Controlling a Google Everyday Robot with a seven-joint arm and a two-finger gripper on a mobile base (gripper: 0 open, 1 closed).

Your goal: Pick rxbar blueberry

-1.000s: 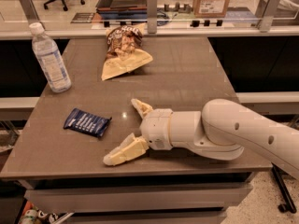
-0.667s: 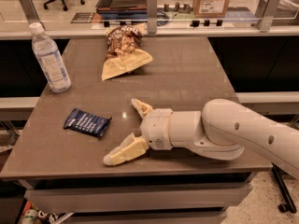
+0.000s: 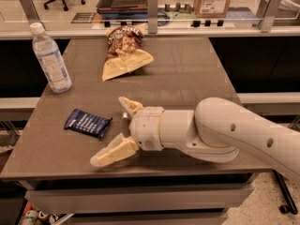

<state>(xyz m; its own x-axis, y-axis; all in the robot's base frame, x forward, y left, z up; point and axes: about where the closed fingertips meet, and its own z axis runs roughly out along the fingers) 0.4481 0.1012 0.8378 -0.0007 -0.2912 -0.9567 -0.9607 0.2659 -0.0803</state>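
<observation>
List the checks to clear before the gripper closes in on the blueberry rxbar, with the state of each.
1. Target visible: the rxbar blueberry lies flat on the table with nothing covering it. Ok.
2. Gripper ready: its fingers are spread wide, with the opening facing the bar. Ok.
3. Bar between the fingers: the gripper sits beside the bar, not around it. Not ok.
4. Clear path: the water bottle and the snack bag both sit farther back on the table, away from the bar. Ok.
5. Finger height above the tabletop: cannot tell from this single view.
</observation>
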